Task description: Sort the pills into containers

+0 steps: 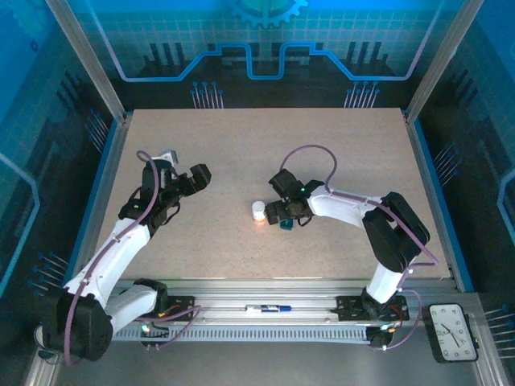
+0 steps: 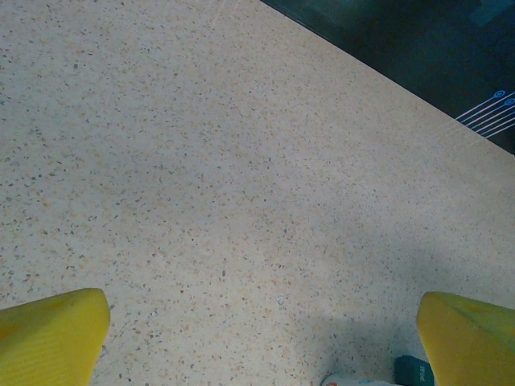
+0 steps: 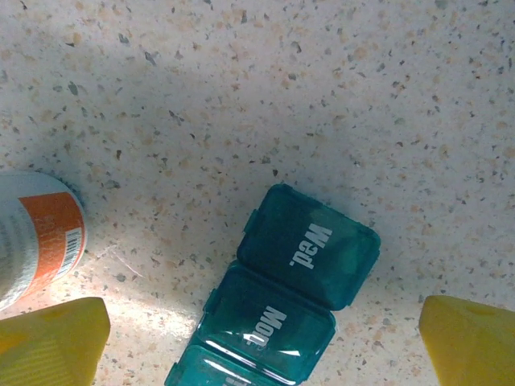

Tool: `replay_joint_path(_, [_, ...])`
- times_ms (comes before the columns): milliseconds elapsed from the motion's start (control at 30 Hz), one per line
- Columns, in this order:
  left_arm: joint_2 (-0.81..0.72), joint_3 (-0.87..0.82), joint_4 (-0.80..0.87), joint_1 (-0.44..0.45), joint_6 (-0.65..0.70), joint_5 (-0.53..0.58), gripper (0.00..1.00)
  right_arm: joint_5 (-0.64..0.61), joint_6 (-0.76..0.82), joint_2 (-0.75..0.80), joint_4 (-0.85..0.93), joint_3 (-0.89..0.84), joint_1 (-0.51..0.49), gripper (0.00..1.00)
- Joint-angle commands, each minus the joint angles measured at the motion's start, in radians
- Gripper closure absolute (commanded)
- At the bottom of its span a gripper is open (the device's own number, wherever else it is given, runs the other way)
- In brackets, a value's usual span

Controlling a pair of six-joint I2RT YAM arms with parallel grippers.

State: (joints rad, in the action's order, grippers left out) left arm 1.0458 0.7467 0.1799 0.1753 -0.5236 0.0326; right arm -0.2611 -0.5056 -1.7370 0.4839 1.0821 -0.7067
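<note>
Beneath the right gripper (image 3: pixel 261 342) — teal pill box (image 3: pixel 302 257), bottle (image 3: pixel 36 233) nearby.

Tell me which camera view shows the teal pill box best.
The right wrist view: the pill box lies close up, its Wed and Mon lids readable. In the top external view it is a tiny teal speck; in the left wrist view, a corner at the bottom edge.

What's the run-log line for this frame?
left jaws: open, over table | right jaws: open, above pill box | box lids: shut | bottle: beside box, untouched
</note>
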Motion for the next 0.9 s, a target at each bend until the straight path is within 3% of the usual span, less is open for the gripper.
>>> replay_joint_path(0, [-0.006, -0.014, 0.006, 0.006, 0.016, -0.032, 0.01, -0.051, -0.028, -0.018, 0.042, 0.021, -0.009, 0.0])
replay_joint_path(500, [0.009, -0.016, -0.006, 0.006, 0.006, -0.063, 0.01, -0.048, -0.009, 0.088, 0.048, -0.094, 0.075, 0.0])
replay_joint_path(867, [0.026, -0.014, -0.029, 0.006, -0.032, -0.095, 0.01, 0.129, 0.105, 0.351, -0.112, -0.251, 0.15, 0.0])
